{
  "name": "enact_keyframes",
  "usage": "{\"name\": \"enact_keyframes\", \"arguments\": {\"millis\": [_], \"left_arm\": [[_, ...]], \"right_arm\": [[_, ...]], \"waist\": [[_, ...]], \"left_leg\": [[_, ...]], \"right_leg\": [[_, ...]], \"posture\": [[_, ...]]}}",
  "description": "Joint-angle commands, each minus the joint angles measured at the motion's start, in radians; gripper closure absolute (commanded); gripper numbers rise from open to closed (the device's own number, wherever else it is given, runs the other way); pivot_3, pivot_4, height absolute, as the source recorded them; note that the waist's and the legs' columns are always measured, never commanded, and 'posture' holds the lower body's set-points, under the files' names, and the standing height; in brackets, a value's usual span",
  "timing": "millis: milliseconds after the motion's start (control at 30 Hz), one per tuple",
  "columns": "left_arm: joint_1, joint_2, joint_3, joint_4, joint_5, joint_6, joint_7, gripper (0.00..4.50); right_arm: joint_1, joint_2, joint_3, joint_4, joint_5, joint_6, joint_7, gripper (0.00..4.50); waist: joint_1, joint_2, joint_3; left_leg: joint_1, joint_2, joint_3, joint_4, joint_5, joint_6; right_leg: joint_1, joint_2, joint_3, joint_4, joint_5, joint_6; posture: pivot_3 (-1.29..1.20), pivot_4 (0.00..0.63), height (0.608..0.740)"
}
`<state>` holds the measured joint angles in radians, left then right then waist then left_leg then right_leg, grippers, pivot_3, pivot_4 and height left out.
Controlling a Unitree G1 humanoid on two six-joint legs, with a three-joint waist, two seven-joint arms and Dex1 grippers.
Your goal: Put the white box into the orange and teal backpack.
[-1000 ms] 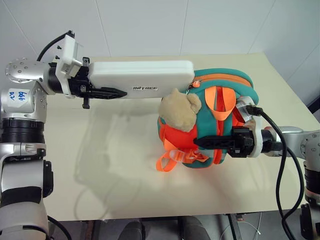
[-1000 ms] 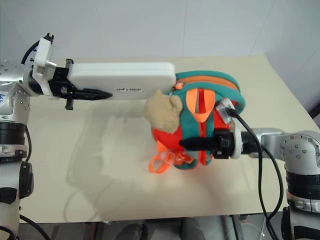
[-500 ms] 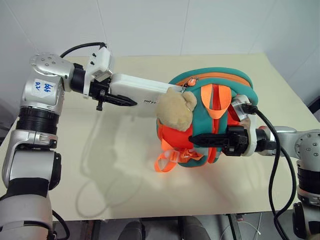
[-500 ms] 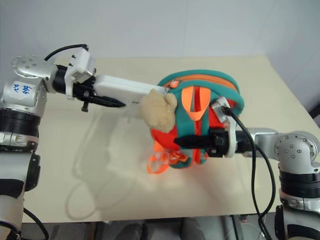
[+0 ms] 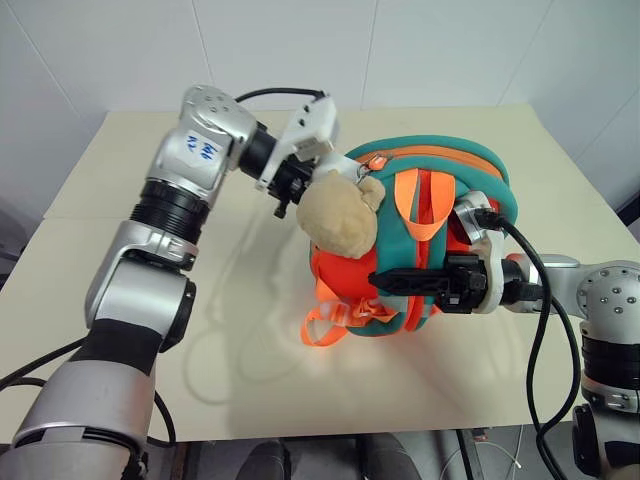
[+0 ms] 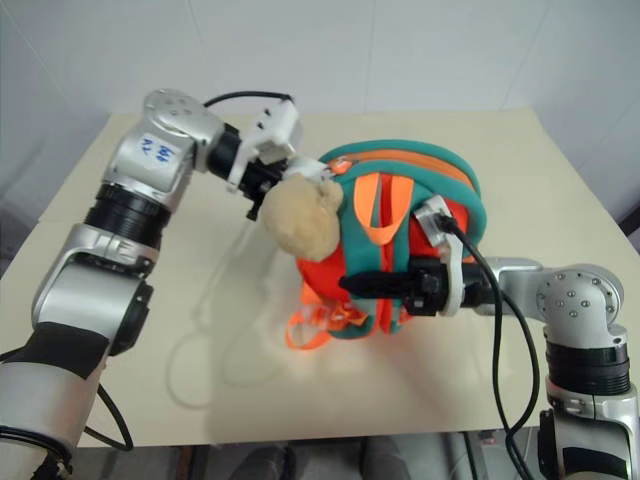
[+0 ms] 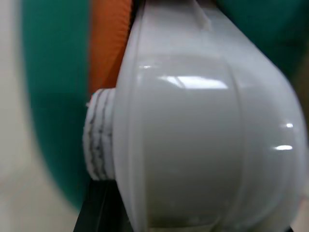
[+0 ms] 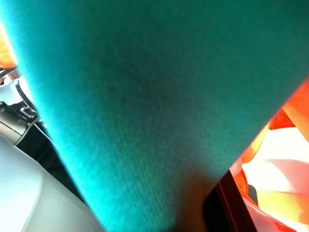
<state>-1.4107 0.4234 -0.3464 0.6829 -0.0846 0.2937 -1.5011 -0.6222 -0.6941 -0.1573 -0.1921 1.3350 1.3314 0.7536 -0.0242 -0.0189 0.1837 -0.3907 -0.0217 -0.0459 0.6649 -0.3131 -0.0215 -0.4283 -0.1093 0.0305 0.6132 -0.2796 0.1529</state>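
Observation:
The orange and teal backpack (image 5: 440,165) stands upright on the table, with a tan plush toy (image 5: 338,212) hanging at its front. My left gripper (image 5: 298,186) is at the backpack's open top, behind the plush, shut on the white box (image 7: 193,135). In the left wrist view the glossy box end lies against orange and teal fabric. From the head views most of the box is hidden behind the plush and the teal rim. My right gripper (image 5: 388,282) reaches in from the right, shut on a teal strap (image 8: 145,111) at the backpack's front.
The cream table (image 5: 200,330) runs back to a white wall. Orange webbing loops (image 5: 325,325) lie on it in front of the backpack. A black cable (image 5: 545,330) curves from my right wrist toward the table's front right corner.
My left arm has swung right and slightly down, carrying the white box from beside the backpack into its open top. The box is now mostly hidden in the head views. The right gripper has stayed put.

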Motion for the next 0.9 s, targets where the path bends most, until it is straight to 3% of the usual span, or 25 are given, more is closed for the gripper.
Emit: {"name": "enact_keyframes", "arguments": {"millis": [33, 167, 367, 533, 733, 900], "left_arm": [[-0.042, -0.042, -0.020, -0.030, 0.000, -0.015, -0.076, 3.21], [-0.049, -0.076, -0.007, -0.030, 0.011, 0.004, -0.032, 3.21], [-0.010, -0.088, 0.056, -0.114, -0.027, 0.110, 0.030, 1.34], [0.049, -0.012, 0.114, -0.230, -0.065, 0.210, 0.031, 0.04], [0.114, 0.208, 0.162, -0.256, -0.101, 0.204, -0.069, 0.04], [0.171, 0.355, 0.194, -0.275, -0.210, 0.192, -0.113, 0.04]], "right_arm": [[-0.004, 0.011, -0.013, -0.022, 0.014, -0.020, -0.009, 3.95], [0.006, 0.019, -0.016, -0.032, 0.019, -0.022, -0.019, 3.95], [0.012, 0.022, -0.016, -0.032, 0.016, -0.030, -0.020, 3.95], [0.013, 0.023, -0.012, -0.032, 0.015, -0.037, -0.021, 3.95], [0.019, 0.032, -0.002, -0.026, -0.004, -0.046, -0.012, 3.95], [0.016, 0.040, 0.008, -0.017, -0.022, -0.052, -0.002, 3.95]], "waist": [[0.000, 0.000, 0.000], [0.000, 0.000, 0.000], [0.002, 0.000, 0.000], [-0.004, 0.000, 0.000], [-0.005, 0.000, 0.000], [0.003, 0.000, 0.000]], "left_leg": [[0.000, 0.000, 0.000, 0.000, 0.000, 0.000], [0.000, 0.000, 0.000, 0.000, 0.000, 0.000], [0.000, 0.000, 0.000, 0.000, 0.000, 0.000], [0.000, 0.001, 0.000, 0.000, 0.000, 0.000], [0.002, 0.001, 0.000, 0.000, 0.000, 0.000], [0.002, 0.000, 0.000, 0.002, 0.000, 0.000]], "right_leg": [[0.000, 0.000, 0.000, 0.000, 0.000, 0.000], [0.000, 0.000, 0.000, 0.000, 0.000, 0.000], [0.000, 0.000, 0.000, 0.000, 0.000, 0.000], [-0.001, 0.000, 0.000, 0.001, 0.000, 0.000], [-0.002, 0.000, 0.002, 0.004, 0.000, 0.000], [0.000, -0.001, 0.002, 0.005, 0.000, 0.000]], "posture": [[0.00, 0.150, 0.740], [0.00, 0.150, 0.740], [0.00, 0.150, 0.740], [0.00, 0.150, 0.740], [0.00, 0.150, 0.740], [0.00, 0.150, 0.740]]}}
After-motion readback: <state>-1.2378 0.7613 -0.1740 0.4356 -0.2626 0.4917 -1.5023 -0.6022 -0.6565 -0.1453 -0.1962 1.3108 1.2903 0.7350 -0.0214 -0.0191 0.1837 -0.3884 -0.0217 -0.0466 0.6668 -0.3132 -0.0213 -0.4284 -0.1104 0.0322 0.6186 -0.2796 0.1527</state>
